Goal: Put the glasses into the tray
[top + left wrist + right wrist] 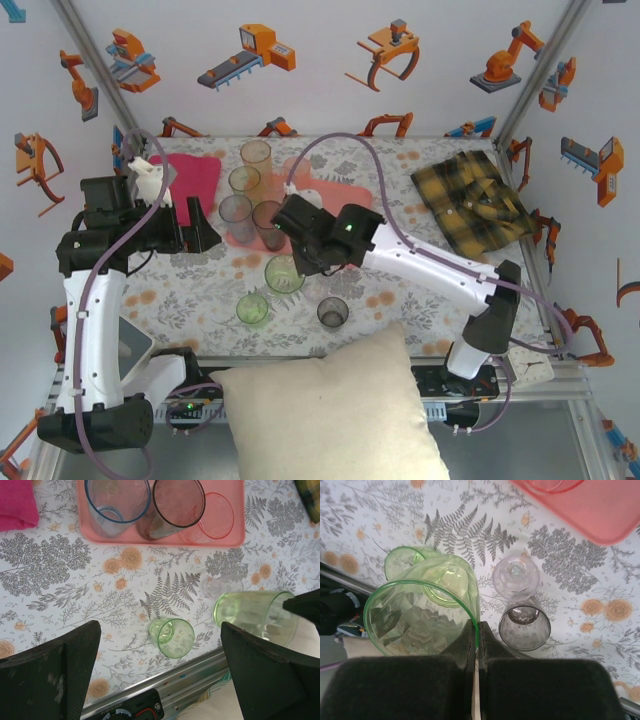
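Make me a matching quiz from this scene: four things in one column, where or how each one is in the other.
1 large green glass
2 blue-rimmed glass
3 grey glass
4 left gripper

A on the tray
B jaws open
C rim pinched by the right gripper
D on the tablecloth, off the tray

Pairs: 1-C, 2-A, 3-D, 4-B

Pillow (330, 410), plaid shirt (472, 200), magenta cloth (195, 175)
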Controlling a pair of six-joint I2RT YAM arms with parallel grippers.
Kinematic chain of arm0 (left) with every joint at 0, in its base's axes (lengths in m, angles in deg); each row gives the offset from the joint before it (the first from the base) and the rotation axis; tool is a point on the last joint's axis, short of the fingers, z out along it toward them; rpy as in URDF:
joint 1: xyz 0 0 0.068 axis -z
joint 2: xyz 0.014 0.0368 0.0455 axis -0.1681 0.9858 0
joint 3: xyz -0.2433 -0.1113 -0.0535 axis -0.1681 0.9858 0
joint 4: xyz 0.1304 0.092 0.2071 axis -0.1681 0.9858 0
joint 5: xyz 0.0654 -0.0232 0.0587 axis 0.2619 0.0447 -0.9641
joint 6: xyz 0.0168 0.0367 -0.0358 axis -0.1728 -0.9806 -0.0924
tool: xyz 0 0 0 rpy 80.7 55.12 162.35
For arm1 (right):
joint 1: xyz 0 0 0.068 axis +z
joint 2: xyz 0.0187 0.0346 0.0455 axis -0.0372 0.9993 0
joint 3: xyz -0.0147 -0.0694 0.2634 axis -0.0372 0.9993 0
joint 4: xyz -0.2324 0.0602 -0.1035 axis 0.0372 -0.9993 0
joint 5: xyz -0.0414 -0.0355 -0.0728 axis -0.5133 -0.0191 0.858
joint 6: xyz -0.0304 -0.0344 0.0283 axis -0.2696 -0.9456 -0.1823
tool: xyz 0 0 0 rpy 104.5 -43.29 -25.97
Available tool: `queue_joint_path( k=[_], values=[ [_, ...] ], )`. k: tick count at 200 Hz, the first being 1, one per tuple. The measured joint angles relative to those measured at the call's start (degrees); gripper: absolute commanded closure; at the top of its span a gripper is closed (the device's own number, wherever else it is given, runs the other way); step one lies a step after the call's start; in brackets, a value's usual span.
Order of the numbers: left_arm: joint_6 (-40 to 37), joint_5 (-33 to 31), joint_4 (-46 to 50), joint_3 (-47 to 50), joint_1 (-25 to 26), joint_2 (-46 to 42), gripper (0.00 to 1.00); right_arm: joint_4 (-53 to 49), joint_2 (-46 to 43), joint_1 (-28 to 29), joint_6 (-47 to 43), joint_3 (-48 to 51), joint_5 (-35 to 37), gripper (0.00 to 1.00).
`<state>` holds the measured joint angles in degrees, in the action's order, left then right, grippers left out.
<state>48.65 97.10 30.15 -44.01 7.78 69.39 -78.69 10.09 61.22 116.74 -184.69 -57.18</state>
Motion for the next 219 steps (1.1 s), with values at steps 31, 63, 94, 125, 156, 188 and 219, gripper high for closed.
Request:
queue_joint_path(
  k=[31, 63, 94, 125, 156, 188, 219],
  values=[
    [0.0, 0.0, 0.02, 0.0, -0.09, -0.39, 0.03, -2.45, -0.24, -6.32, -3.54, -6.27, -1.64, 0.99],
    [0.0, 0.0, 0.0, -0.02, -0.2, -0.42, 0.03, -4.15, 0.15, -14.36, -7.43, -11.52, -3.04, 0.99],
    [0.02, 0.0, 0.0, -0.02, -0.46, -0.39, 0.03, -4.31, 3.34, -20.96, -10.54, -15.43, -3.56, 0.99],
    [0.0, 0.02, 0.0, -0.02, -0.52, -0.39, 0.03, -2.38, 8.09, -25.57, -12.09, -16.02, -4.17, 0.99],
    [0.02, 0.04, 0.0, -0.02, -0.79, -0.39, 0.03, 0.81, 13.31, -28.46, -12.7, -16.11, -5.55, 0.99],
    [0.02, 0.11, 0.0, -0.02, -0.83, -0.39, 0.03, 3.5, 17.73, -29.97, -12.96, -16.13, -6.27, 0.99],
    [0.02, 0.31, 0.0, -0.02, -0.83, -0.39, 0.03, 5.22, 21.2, -31.01, -13.09, -16.33, -6.69, 0.99]
  ],
)
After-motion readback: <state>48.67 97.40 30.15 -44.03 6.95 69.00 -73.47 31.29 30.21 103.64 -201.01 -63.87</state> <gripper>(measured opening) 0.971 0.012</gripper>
